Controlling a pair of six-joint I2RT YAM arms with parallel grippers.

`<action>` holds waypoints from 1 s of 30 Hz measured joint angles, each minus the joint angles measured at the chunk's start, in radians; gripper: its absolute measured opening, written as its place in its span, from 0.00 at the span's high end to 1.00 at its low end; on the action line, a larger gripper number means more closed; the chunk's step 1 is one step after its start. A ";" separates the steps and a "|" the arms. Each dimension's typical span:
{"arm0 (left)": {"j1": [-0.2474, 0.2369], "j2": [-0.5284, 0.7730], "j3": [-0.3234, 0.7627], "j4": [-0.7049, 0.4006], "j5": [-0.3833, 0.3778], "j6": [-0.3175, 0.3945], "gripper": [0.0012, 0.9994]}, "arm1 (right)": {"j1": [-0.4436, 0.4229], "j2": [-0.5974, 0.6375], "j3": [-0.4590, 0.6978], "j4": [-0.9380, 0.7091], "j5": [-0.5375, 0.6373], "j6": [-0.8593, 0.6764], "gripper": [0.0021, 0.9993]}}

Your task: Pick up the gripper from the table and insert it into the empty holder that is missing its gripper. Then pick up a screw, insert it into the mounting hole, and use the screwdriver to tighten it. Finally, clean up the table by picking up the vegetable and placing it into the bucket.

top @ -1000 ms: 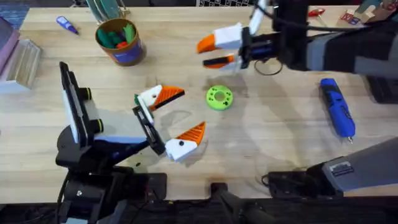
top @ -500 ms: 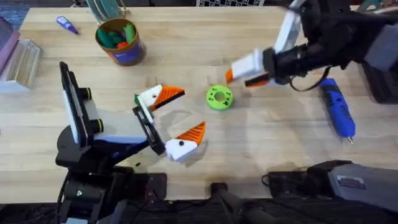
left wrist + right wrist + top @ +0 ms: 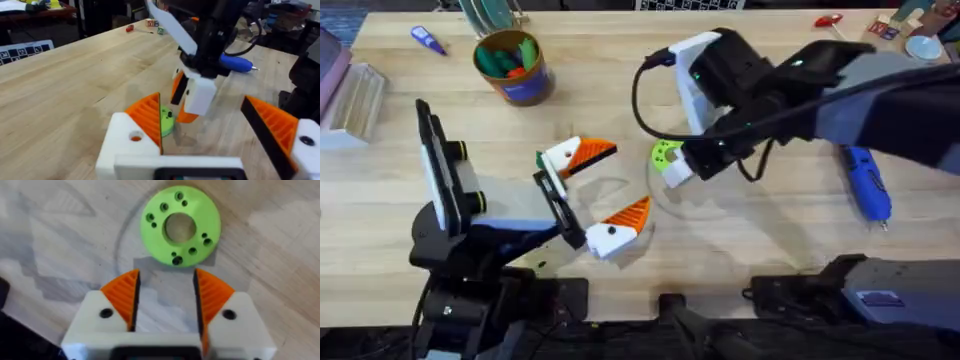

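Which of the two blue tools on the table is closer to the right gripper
The screwdriver, the fat blue one lying past the right gripper. The small blue-purple pen lies at the far left corner, beyond the bucket.

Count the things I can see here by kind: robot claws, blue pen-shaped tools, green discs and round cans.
Robot claws: 2, the left gripper and the right gripper, both open
Blue pen-shaped tools: 2, the small pen and the fat screwdriver
Green discs: 1, the green disc
Round cans: 1, the bucket
Total: 6
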 joint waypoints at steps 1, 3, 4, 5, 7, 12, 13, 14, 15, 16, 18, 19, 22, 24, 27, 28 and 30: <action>0.000 0.000 0.000 0.000 0.000 0.000 0.01 | 0.005 0.012 0.000 0.017 0.009 0.008 0.43; 0.000 0.000 0.000 0.000 0.000 0.000 0.01 | 0.007 0.031 0.000 0.043 0.023 0.027 0.58; 0.000 0.000 0.000 0.000 0.000 0.000 0.01 | 0.007 0.039 0.000 0.051 0.028 0.033 0.60; 0.000 0.000 0.000 0.000 0.000 0.000 0.01 | 0.007 0.045 0.000 0.054 0.034 0.037 0.61; 0.000 0.000 0.000 0.000 0.000 0.000 0.01 | 0.007 0.055 0.000 0.053 0.041 0.042 0.67; 0.000 0.000 0.000 0.000 0.000 0.000 0.01 | 0.007 0.057 0.000 0.064 0.045 0.054 0.77; 0.000 0.000 0.000 0.000 0.000 0.000 0.01 | 0.007 0.057 0.000 0.067 0.045 0.054 0.78; 0.000 0.000 0.000 0.000 0.000 0.000 0.01 | 0.007 0.057 0.000 0.073 0.045 0.056 0.78; 0.000 0.000 0.000 0.000 0.000 0.000 0.01 | 0.007 0.057 0.000 0.079 0.045 0.057 0.78; 0.000 0.000 0.000 0.000 0.000 0.000 0.01 | 0.007 0.057 0.000 0.084 0.045 0.057 0.79; 0.000 0.000 0.000 0.000 0.000 0.000 0.01 | 0.007 0.057 0.000 0.085 0.045 0.057 0.79; 0.000 0.000 0.000 0.000 0.000 0.000 0.01 | 0.007 0.057 0.000 0.085 0.045 0.057 0.79; 0.000 0.000 0.000 0.000 0.000 0.000 0.01 | 0.007 0.057 0.000 0.084 0.046 0.057 0.78; 0.000 0.000 0.000 0.000 0.000 0.000 0.01 | 0.007 0.057 0.000 0.085 0.046 0.057 0.80; 0.000 0.000 0.000 0.000 0.000 0.000 0.01 | 0.007 0.057 0.000 0.085 0.046 0.057 0.88; 0.000 0.000 0.000 0.000 0.000 0.000 0.01 | 0.007 0.057 0.000 0.085 0.046 0.057 0.88; 0.000 0.000 0.000 0.000 0.000 0.000 0.01 | 0.007 0.057 0.000 0.084 0.048 0.057 0.88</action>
